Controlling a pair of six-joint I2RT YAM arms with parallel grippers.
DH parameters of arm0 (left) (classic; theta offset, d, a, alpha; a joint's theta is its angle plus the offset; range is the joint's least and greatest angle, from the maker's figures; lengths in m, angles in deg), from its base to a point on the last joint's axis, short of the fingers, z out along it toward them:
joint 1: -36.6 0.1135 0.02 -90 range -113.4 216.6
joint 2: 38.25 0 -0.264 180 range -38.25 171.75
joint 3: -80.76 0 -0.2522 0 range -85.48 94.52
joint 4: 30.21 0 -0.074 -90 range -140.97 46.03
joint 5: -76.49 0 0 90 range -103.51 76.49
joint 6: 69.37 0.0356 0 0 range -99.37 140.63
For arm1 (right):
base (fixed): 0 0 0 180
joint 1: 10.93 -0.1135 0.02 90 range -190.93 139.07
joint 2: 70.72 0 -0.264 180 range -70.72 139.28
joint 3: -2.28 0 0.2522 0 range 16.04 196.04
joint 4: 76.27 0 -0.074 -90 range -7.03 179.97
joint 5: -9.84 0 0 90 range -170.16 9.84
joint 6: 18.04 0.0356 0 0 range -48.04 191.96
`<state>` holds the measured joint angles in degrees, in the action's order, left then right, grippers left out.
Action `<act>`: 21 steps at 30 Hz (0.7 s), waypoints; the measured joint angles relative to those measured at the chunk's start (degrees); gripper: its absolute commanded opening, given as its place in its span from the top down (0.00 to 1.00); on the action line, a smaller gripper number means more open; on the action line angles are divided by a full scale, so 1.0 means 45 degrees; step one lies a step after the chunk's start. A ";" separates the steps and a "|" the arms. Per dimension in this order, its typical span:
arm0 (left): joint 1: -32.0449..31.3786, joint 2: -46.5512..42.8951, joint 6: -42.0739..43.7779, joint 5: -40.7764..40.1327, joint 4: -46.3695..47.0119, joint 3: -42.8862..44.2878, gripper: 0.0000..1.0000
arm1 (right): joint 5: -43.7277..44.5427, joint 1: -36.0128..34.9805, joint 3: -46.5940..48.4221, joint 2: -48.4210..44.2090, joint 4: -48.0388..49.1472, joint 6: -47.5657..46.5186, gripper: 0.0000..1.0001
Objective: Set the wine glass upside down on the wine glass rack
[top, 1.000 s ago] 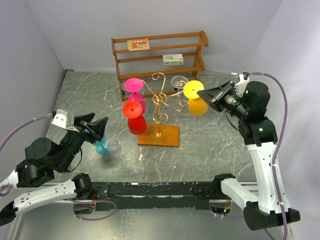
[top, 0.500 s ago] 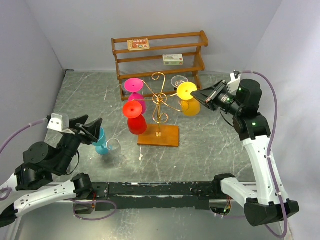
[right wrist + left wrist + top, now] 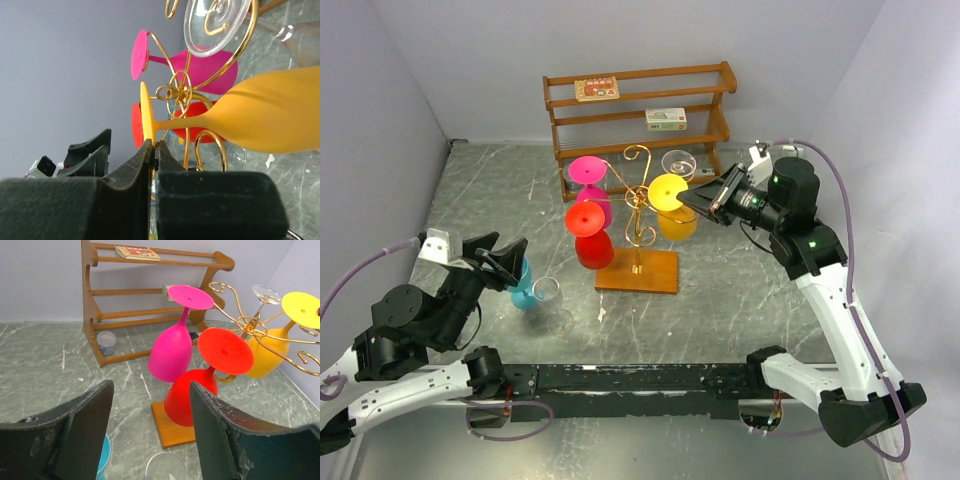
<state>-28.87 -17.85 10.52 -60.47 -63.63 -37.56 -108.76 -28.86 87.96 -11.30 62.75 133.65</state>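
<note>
Grips yellow wine glass (image 3: 676, 222) by foot-disc rim w/ R end effector (image 3: 692, 198), closed. Holds it inverted just R of wine glass rack (image 3: 638, 271) post, among scroll arms. Shows L end effector (image 3: 508, 258) open, empty, high over desk (image 3: 740, 300).

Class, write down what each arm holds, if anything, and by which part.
Right gripper: jaws shut on the yellow wine glass, pinching the edge of its round foot. Left gripper: jaws open, holding nothing.
</note>
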 measured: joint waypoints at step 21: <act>-0.0005 -0.0053 -0.0194 -0.0005 0.0024 -0.0214 0.26 | 0.0355 -0.0437 -0.0291 -0.1161 -0.0889 0.0097 1.00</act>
<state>-28.89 -18.09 9.65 -60.49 -63.52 -38.52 -107.17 -30.83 86.65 -16.53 58.75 134.09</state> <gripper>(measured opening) 0.737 0.017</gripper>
